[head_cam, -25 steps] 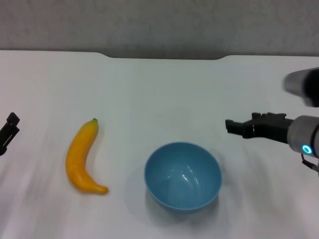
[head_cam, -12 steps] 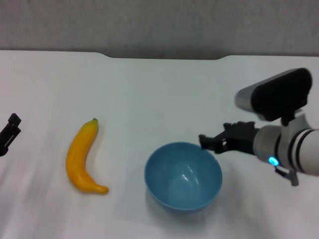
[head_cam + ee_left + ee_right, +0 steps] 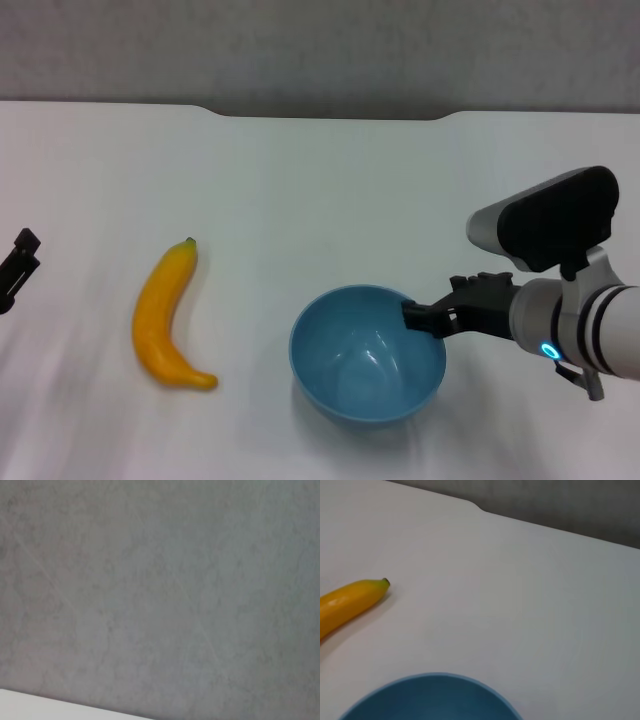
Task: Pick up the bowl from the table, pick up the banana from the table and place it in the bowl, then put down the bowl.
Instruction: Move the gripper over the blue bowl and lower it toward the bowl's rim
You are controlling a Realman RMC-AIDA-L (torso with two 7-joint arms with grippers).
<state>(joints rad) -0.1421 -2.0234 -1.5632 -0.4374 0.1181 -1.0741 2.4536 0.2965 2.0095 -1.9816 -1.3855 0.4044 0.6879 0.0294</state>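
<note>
The light-blue bowl [image 3: 365, 365] stands upright and empty on the white table [image 3: 320, 190], near the front middle. The yellow banana [image 3: 168, 315] lies to its left, stem tip pointing away from me. My right gripper [image 3: 418, 316] reaches in from the right and sits at the bowl's right rim, its tip just over the edge. The right wrist view shows the bowl's far rim [image 3: 430, 700] and the banana's stem end [image 3: 347, 605]. My left gripper [image 3: 18, 268] is parked at the table's far left edge, away from the banana.
The table's far edge has a shallow notch [image 3: 330, 113] with a grey wall behind it. The left wrist view shows only that grey wall [image 3: 160, 590] and a sliver of tabletop.
My right arm has moved left and down toward the bowl, from well clear of it to its right rim. The bowl, banana and left arm have not moved.
</note>
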